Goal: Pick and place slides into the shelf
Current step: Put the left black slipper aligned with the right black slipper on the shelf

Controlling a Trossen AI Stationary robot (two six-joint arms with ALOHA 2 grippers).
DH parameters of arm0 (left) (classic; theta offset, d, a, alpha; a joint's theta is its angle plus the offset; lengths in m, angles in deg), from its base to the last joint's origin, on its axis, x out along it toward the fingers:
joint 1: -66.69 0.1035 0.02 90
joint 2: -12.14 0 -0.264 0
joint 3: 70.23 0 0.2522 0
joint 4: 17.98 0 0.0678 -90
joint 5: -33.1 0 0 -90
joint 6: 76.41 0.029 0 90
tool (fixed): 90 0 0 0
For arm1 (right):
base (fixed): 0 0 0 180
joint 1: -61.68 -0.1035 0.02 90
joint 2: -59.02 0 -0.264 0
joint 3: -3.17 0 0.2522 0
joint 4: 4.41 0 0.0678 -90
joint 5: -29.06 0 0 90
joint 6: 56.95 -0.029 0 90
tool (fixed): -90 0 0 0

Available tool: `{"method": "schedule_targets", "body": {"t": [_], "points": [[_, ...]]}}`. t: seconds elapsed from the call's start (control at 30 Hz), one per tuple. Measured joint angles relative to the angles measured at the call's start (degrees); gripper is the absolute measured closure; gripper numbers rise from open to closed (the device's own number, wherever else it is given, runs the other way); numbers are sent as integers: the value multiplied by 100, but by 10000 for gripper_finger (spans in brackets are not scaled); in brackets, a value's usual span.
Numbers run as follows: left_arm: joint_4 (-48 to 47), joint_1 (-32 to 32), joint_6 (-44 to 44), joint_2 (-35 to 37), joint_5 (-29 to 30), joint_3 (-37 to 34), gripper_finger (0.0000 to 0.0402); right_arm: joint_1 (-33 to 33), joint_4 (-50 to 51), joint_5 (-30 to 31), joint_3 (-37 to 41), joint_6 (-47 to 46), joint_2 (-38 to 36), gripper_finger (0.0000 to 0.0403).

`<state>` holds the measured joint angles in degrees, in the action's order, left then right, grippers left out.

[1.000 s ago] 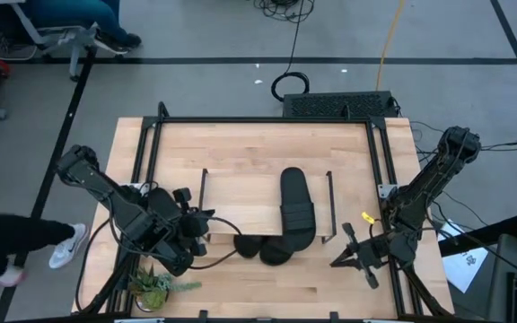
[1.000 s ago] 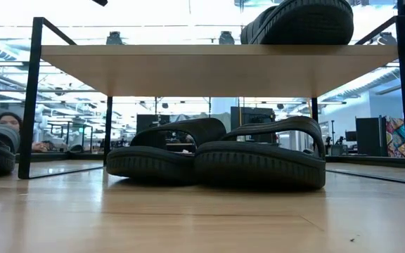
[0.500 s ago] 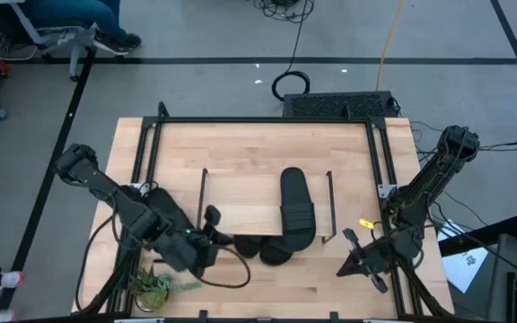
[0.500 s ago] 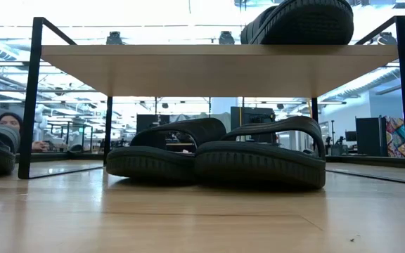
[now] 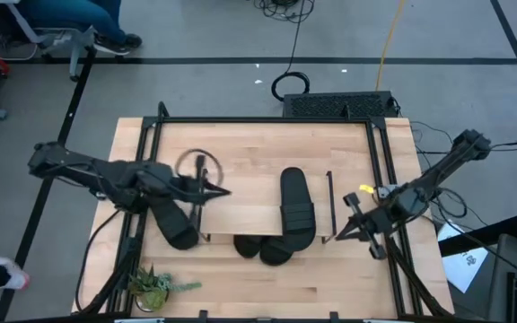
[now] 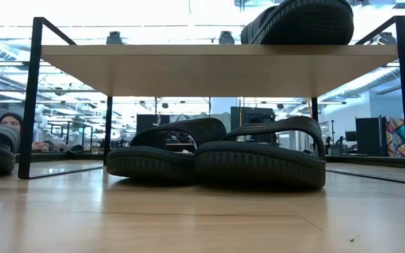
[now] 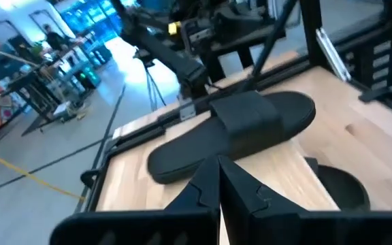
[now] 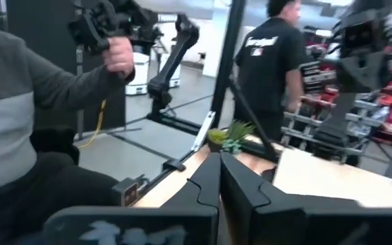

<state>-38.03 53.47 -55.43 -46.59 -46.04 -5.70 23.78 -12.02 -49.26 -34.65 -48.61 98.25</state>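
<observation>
- Right, four slides to account for, and one already lies on top of the shelf, long axis running from the desk's far edge toward its near edge.
- Two more sit side by side under the plank, toes poking out at the near edge in the high view.
- That leaves the fourth slide down on the desk, outside the shelf's left leg.
- Left claw is clenched, fingers pressed together, nothing in it, hovering over the shelf's left end.
- From that claw the loose slide lies just beside and back toward its own arm, partly under the forearm, nearer the desk's front edge.
- Its long axis looks tilted, toe toward the front edge, steeply across the arm rather than along it.
- Right claw is clenched too and empty, waiting by the shelf's right leg, well apart from that slide with the whole shelf between.
- So the left arm is clearly the nearer one; I'd say it must draw back, open, and turn to span the slide's narrow width.
- A person sits beyond the desk in the right wrist view.
</observation>
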Motion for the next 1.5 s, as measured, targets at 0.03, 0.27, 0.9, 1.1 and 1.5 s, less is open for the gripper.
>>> {"method": "schedule_targets", "body": {"t": [0.03,0.27,0.9,1.1,1.5], "points": [[18,45,-71,239,-21,-156,401,17,137,14,0,25,-167,403],[28,1,-666,1763,638,-1366,402,8,961,46,32,298,-1104,403],[-2638,62,-2912,3371,1411,-1506,400,10,-242,792,1023,701,-1300,403],[-3874,62,-3860,3915,1818,-1218,401,10,-205,798,1025,595,-1293,403],[-6308,62,-7582,4458,869,-1209,401,184,-351,1515,1027,872,-1496,403]]}}
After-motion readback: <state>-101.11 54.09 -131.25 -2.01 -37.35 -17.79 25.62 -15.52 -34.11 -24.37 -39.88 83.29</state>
